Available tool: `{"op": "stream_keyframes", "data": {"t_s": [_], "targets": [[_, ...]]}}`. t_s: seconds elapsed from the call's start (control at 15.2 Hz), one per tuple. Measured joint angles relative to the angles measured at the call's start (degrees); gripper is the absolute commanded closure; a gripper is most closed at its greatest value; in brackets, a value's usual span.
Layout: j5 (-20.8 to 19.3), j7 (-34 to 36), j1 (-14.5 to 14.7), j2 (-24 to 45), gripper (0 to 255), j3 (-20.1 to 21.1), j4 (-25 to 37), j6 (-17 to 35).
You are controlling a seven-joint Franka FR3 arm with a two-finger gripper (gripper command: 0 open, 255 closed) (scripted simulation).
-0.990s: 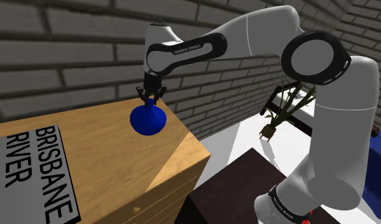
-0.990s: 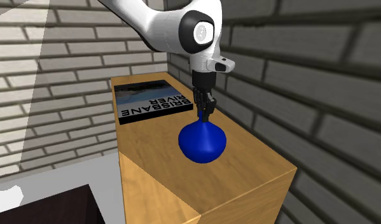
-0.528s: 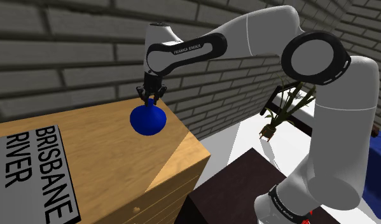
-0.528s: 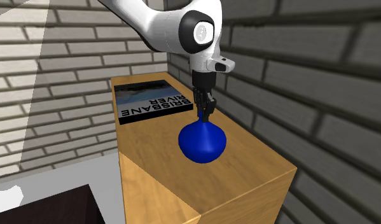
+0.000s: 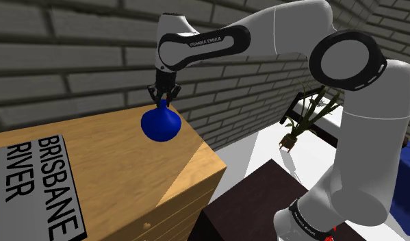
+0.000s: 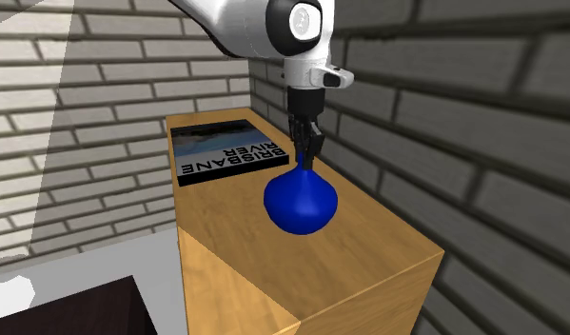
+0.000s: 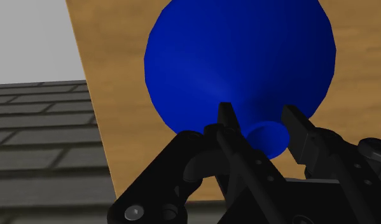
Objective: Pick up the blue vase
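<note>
Your black two-finger gripper [image 5: 160,100] clamps the round blue vase [image 5: 159,125] by its narrow neck, the belly being too wide.

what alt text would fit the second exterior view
A black two-finger tool on a white arm clasps the narrow neck of a round blue vase over a light wooden cabinet. A flat book titled Brisbane River lies farther back on top, by grey brick walls.

In the shoulder view your arm arches from 5 o'clock toward 10 o'clock. Your pincer [image 5: 160,101] points down, fingers clamped on the blue vase [image 5: 159,125] at its neck.
</note>
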Motion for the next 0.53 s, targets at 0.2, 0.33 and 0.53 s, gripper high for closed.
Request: {"op": "stream_keyframes", "data": {"t_s": [0.2,0.33,0.53], "targets": [[0.20,-0.12,0.00,-0.63,255,0.11,1.28,-1.90],[0.34,-0.23,-0.01,-1.11,255,0.18,2.14,-3.21],[0.52,-0.32,0.01,-1.73,255,0.29,3.37,-5.04]]}}
